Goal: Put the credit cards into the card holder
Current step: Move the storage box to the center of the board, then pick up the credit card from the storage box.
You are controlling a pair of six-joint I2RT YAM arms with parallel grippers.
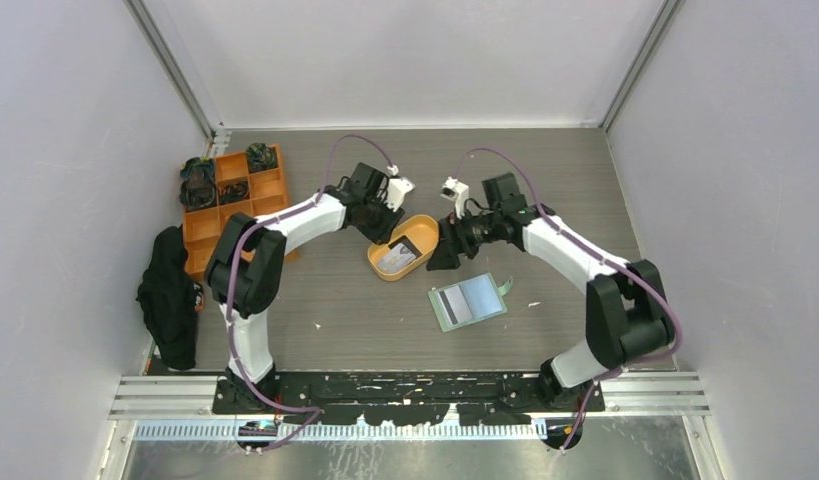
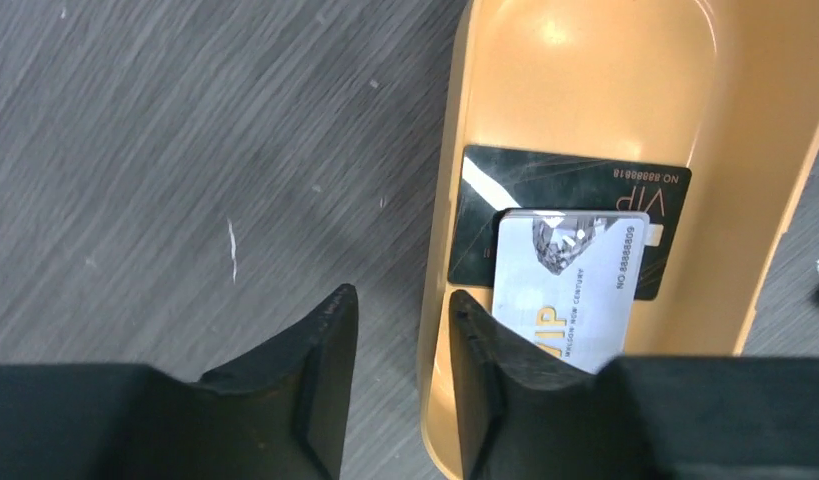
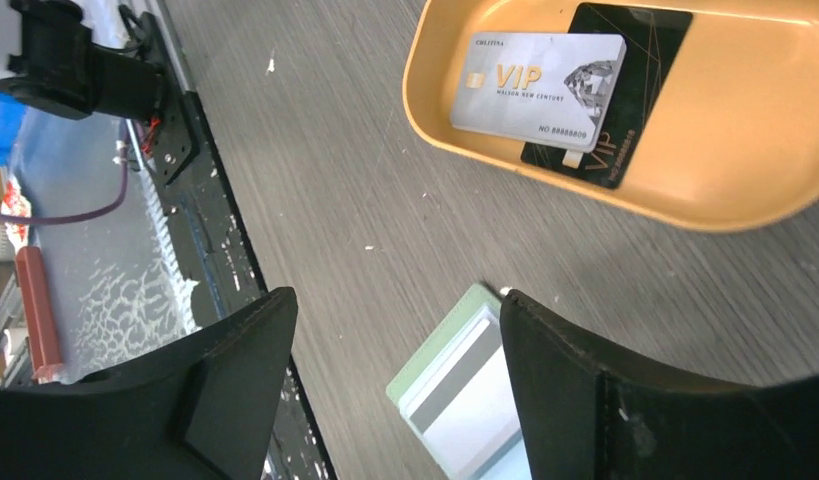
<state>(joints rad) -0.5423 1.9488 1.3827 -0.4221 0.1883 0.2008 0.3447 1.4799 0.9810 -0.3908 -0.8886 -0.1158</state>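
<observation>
Top view, tabletop.
- Orange oval tray [image 1: 420,228] near centre. Two credit cards lie in it: a silver-white card [image 2: 575,285] overlapping a black card [image 2: 570,185]. Both read "VIP"; the finer print is only partly legible.
- The silver-white card covers the black card's middle. Its own near corner is hidden under one finger of the left gripper.
- Card holder [image 1: 468,300] at 5 o'clock from the tray, apart from it, lying open and flat with its pale inside and dark stripe up. A small green tab shows at its 2 o'clock corner. The right wrist view shows only one end of it; the rest is cut by the frame edge and a finger.
- Left gripper [image 2: 400,293]: jaws part-open, straddling the tray's rim, one finger outside and one inside over the silver-white card. No grip seen; whether it touches the card, cannot tell.
- Right gripper [image 3: 395,296]: jaws wide apart, nothing between them, at the tray's 3 o'clock end and above the card holder's corner.
- Orange grid organiser [image 1: 235,205] at 9 o'clock from the tray, with dark items in its far cells, too small to identify.
- Black cloth [image 1: 170,295] at 8 o'clock, at the table edge.
</observation>
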